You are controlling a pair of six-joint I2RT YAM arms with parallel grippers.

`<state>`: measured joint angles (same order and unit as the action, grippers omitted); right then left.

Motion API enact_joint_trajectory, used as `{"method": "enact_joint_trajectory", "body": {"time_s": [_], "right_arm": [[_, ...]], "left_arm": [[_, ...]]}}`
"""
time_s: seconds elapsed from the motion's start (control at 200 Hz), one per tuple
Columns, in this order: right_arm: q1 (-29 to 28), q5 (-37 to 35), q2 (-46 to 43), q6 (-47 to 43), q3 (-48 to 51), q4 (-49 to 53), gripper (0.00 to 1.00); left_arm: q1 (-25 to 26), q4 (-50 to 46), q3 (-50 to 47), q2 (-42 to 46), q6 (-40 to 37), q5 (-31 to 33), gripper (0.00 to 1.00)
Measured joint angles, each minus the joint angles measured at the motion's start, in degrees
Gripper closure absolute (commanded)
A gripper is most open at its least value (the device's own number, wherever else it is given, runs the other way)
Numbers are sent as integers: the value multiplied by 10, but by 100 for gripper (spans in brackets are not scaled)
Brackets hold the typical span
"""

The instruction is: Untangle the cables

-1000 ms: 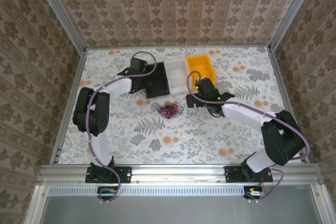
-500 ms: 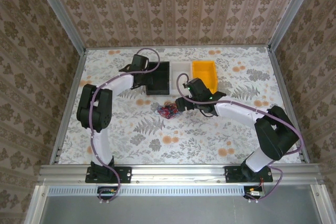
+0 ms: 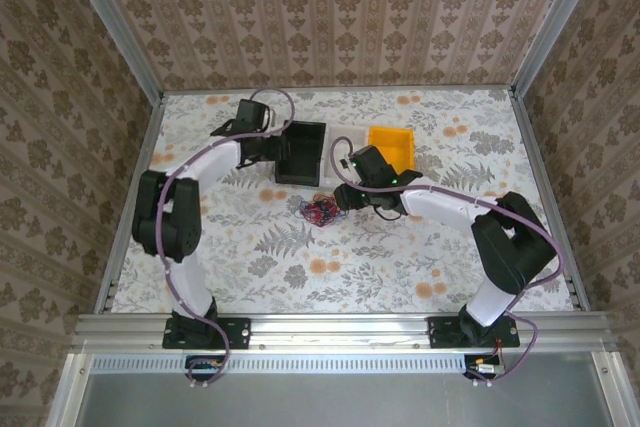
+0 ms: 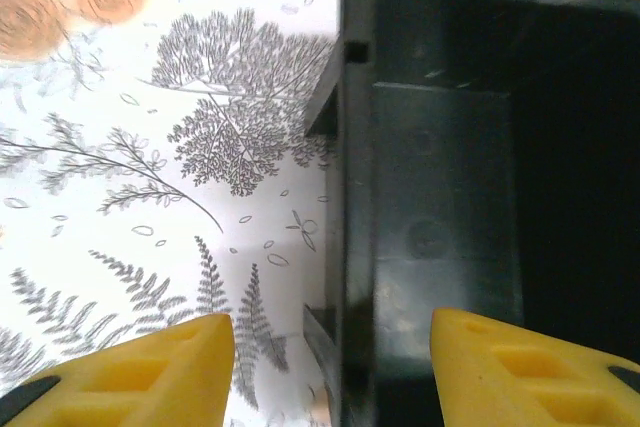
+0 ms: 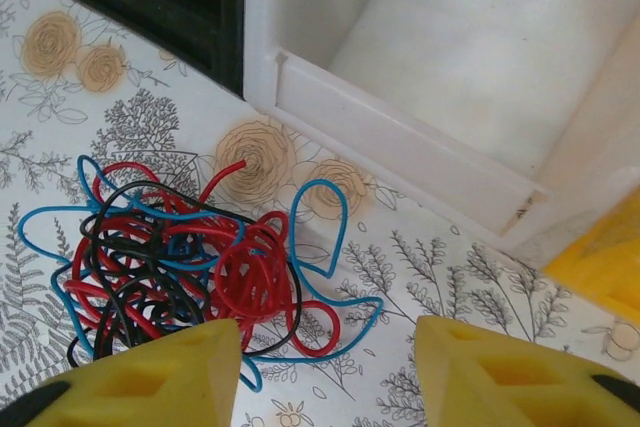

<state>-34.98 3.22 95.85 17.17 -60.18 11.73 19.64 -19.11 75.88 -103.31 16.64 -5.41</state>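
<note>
Cables (image 5: 180,257) partly hidden under parted right gripper (image 5: 325,335); left gripper (image 4: 330,329) parted astride black bin (image 4: 450,187).

Right arm (image 3: 450,209) swung from yellow bin (image 3: 396,139) to cables (image 3: 320,210) (now right over them).

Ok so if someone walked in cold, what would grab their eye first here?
The knot of red, blue and black cables in the middle of the flowered table, just on the near side of the bins. The right gripper hovers open close above it. Behind stand a black bin, a white bin and a bright yellow bin side by side.
</note>
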Motion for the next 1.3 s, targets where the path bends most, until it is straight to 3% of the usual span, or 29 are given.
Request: {"method": "enact_joint_trajectory", "body": {"time_s": [0.19,0.49,0.625,0.86,1.05,1.3], "right_arm": [[24,38,40,17,-16,-14,60],[33,68,90,30,-34,-25,61],[33,82,118,33,-57,-26,69],[35,106,133,39,-66,-28,98],[43,108,123,41,-55,-34,100],[83,121,28,76,-7,-51,100]], "left_arm": [[31,24,-66,112,-34,-64,50],[137,13,-160,109,-75,-164,49],[156,15,-161,104,-83,-166,48],[163,9,-132,62,-105,-155,48],[174,-2,-115,33,-123,-134,51],[182,-11,-106,9,-139,-106,54]]}}
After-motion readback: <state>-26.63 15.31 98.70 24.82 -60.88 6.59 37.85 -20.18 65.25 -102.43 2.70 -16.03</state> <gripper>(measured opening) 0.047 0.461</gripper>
